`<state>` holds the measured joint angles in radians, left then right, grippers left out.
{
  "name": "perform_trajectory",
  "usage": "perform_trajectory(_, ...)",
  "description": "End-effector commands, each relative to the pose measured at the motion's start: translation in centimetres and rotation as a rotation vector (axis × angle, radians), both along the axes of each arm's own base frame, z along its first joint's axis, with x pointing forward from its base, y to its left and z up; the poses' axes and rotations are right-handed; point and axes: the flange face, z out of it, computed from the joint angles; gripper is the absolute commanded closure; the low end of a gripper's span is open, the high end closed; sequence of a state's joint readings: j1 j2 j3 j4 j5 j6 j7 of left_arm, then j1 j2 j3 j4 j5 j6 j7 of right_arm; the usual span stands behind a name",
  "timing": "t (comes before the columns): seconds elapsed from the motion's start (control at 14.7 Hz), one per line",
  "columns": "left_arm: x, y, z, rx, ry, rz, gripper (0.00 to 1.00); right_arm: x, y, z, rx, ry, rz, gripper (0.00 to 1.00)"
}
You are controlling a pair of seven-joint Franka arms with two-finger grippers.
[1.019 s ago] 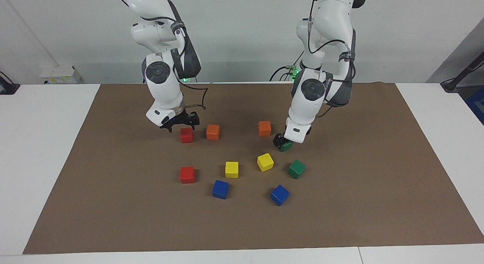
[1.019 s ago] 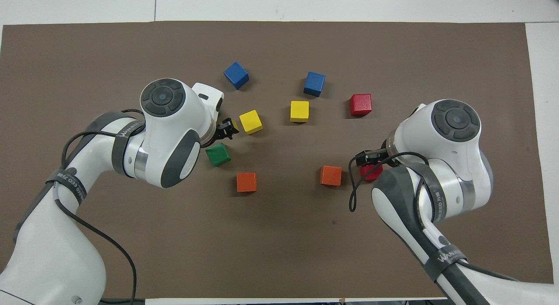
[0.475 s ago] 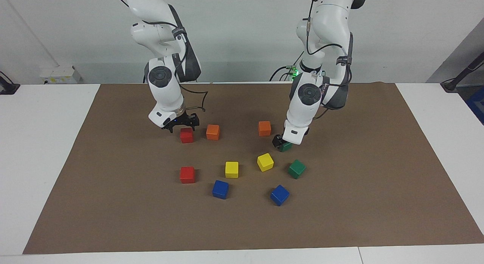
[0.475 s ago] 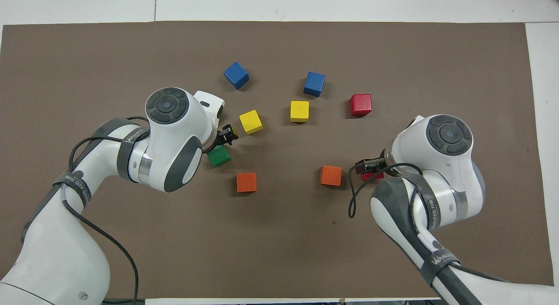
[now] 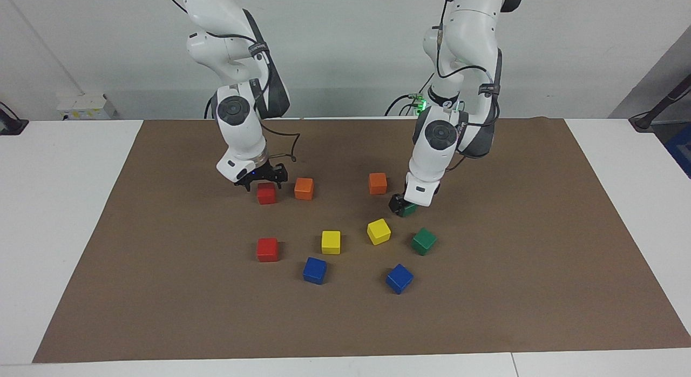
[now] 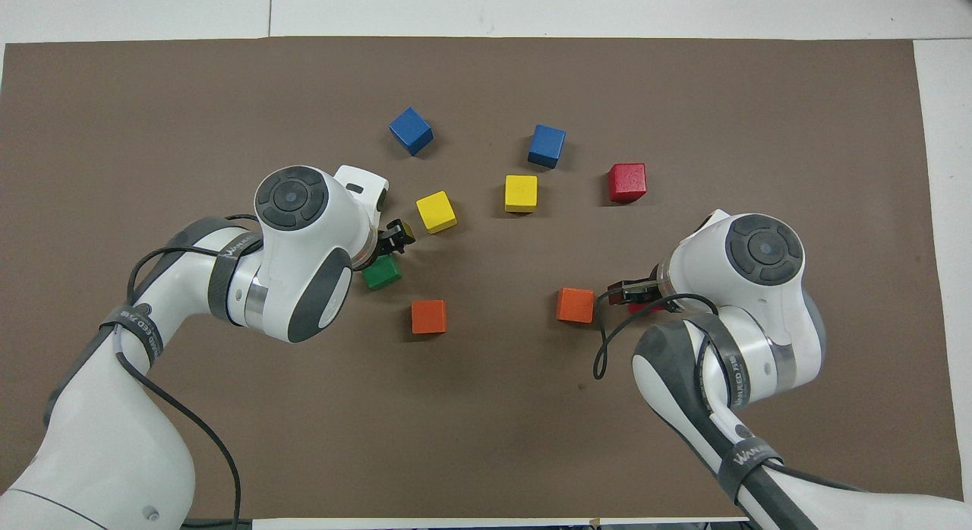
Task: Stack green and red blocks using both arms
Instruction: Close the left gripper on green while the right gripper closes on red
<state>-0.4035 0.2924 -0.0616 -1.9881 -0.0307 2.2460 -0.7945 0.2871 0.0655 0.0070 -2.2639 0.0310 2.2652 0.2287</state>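
My left gripper (image 5: 406,204) is low over a green block (image 5: 411,209) next to an orange cube, open, with one finger (image 5: 397,203) beside the block; both also show in the overhead view, the gripper (image 6: 386,252) and the block (image 6: 381,272). A second green block (image 5: 424,241) lies farther from the robots, hidden under the arm in the overhead view. My right gripper (image 5: 260,179) is open just above a red block (image 5: 266,194); in the overhead view the gripper (image 6: 631,292) covers most of that block (image 6: 644,309). A second red block (image 5: 267,249) (image 6: 627,182) lies farther out.
Two orange cubes (image 5: 304,188) (image 5: 378,183) lie between the grippers. Two yellow cubes (image 5: 331,242) (image 5: 378,231) and two blue cubes (image 5: 314,270) (image 5: 399,278) lie farther from the robots. All rest on a brown mat (image 5: 513,258) on a white table.
Both arms have drawn their elbows back and sunk a little. The right gripper has shifted slightly toward the orange cube over the red block. No block has moved.
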Motion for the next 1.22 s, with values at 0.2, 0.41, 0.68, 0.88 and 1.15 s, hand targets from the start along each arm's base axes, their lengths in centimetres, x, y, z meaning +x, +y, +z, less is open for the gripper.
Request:
perform_trajectory(0.2, -1.5, 0.0, -0.4, 0.005, -0.024, 0.011, 0.0, -0.4, 1.1, -1.0, 0.034, -0.001, -0.076, 0.0)
perform_trajectory(0.41, -2.0, -0.2, -1.0, 0.002, -0.031, 0.008, 0.0, -0.4, 0.7, -1.1, 0.034, 0.002, -0.083, 0.0)
perform_trajectory(0.68, -1.6, 0.1, -0.4, 0.005, -0.025, 0.005, 1.0, -0.7, 0.4, -1.3, 0.032, 0.008, -0.088, 0.0)
perform_trajectory(0.88, -1.7, 1.6, 2.6, 0.023, 0.016, -0.073, 1.0, -1.1, 0.0, -1.7, 0.029, 0.016, -0.086, 0.0)
perform_trajectory(1.15, -0.5, 10.8, 8.6, 0.02, 0.043, -0.155, 1.0, -1.1, -0.6, -1.9, 0.029, 0.019, -0.093, 0.0)
